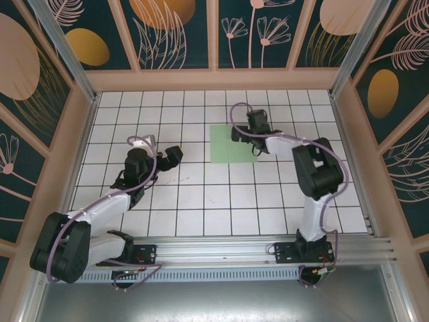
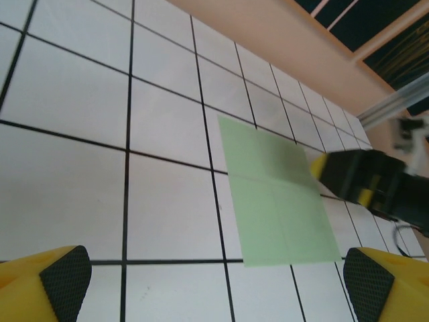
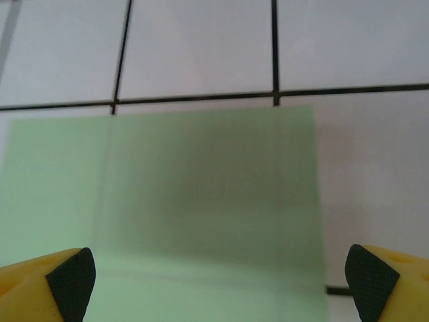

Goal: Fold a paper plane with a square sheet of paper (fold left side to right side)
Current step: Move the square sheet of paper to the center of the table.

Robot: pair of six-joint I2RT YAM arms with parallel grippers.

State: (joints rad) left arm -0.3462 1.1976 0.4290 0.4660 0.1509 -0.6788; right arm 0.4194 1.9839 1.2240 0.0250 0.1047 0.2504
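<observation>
paper (image 3: 201, 201): thin, matt, smooth, faintly creased
table (image 3: 201, 47): white tiles, slightly glossy
finger pads (image 3: 70, 280): black, rough, cross-hatched

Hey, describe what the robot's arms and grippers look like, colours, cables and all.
The left arm and right arm have white links with bulky black joints; a lavender cable loops along each. The left gripper and right gripper carry yellow fingers tipped with black cross-hatched pads.

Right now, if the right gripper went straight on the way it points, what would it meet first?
The square sheet of paper, which lies flat on the tiles directly ahead of the open right gripper. How near it is cannot be told from the wrist view.
</observation>
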